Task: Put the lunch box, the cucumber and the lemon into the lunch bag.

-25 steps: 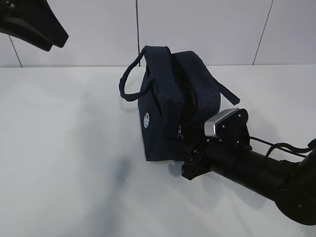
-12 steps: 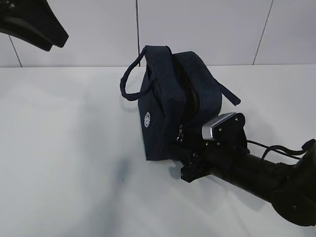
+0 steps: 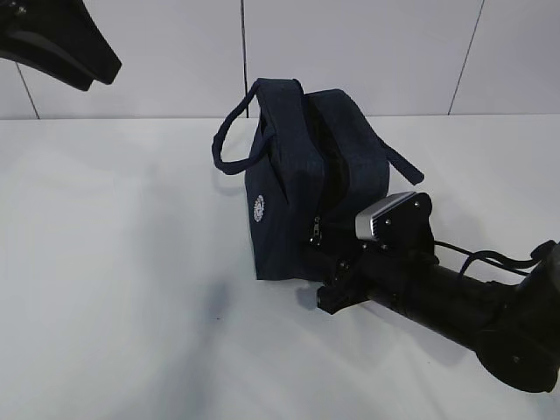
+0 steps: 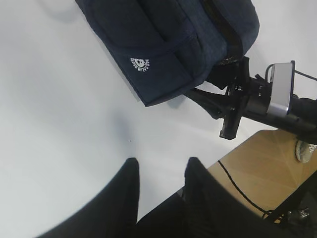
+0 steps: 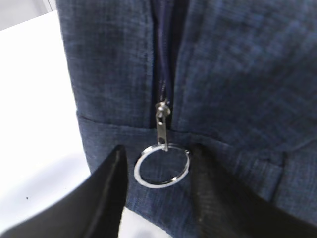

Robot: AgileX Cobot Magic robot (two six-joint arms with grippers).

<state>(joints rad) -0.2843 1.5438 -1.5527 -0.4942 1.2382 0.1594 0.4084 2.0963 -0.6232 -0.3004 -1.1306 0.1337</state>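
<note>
Standing upright on the white surface (image 3: pixel 114 289), the navy lunch bag (image 3: pixel 302 188) shows its round white logo (image 3: pixel 258 208) on the side turned toward the left of the exterior view, with one padded handle (image 3: pixel 229 144) looping out on that side. The right hand (image 5: pixel 156 191) is pressed up against the bag's near end, low down by the zipper. In the right wrist view its two dark fingers (image 5: pixel 106 198) stand apart on either side of the metal ring pull (image 5: pixel 162 167), which hangs from the zipper slider (image 5: pixel 161 121); the ring lies free between them, not pinched. The left hand (image 4: pixel 159 186) hovers above the bare surface, well apart from the bag, its fingers spread with nothing between them. A wooden table edge (image 4: pixel 267 168) shows beyond the white surface in the left wrist view.
</note>
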